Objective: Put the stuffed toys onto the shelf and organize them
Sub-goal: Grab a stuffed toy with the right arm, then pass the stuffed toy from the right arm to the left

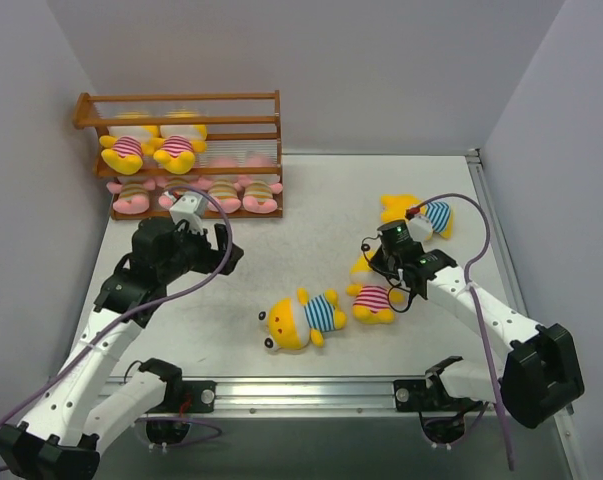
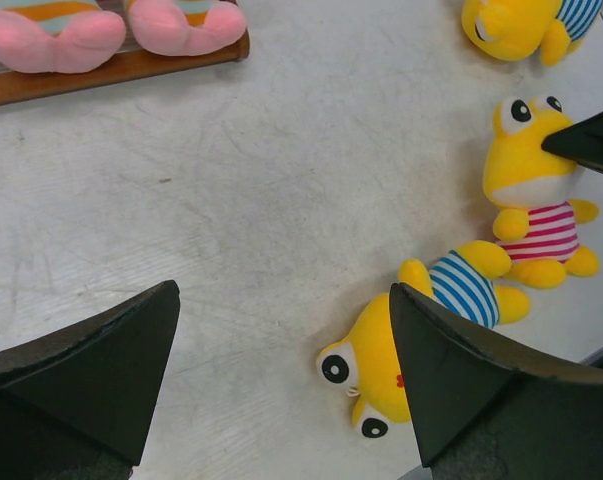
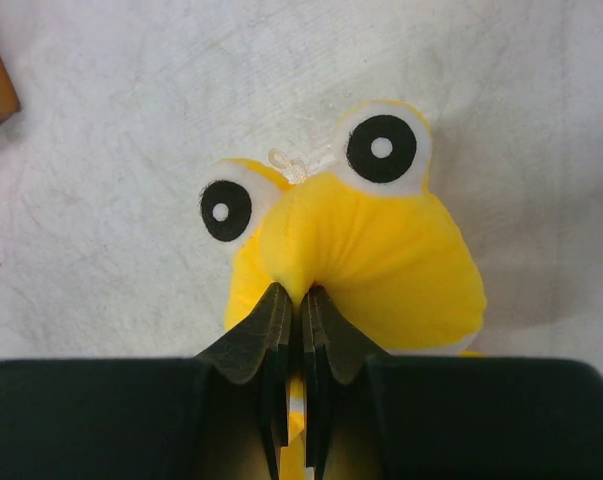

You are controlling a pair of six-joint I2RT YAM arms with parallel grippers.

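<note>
table point(image 1: 321, 210): white, scuffed, lying ctr
rail point(image 1: 311, 392): metal, running along 6 o'clock
walls point(image 1: 331, 60): grey, standing 9 thru 3 o'clock

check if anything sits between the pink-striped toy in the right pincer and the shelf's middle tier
Nothing visible: bare table lies between the pink-striped toy and the shelf. The left pincer hangs open before its right half, off that line.

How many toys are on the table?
3. One blue-striped toy lies front centre; the pink-striped toy beside it is in the right gripper; a second blue-striped toy lies far right.
</note>
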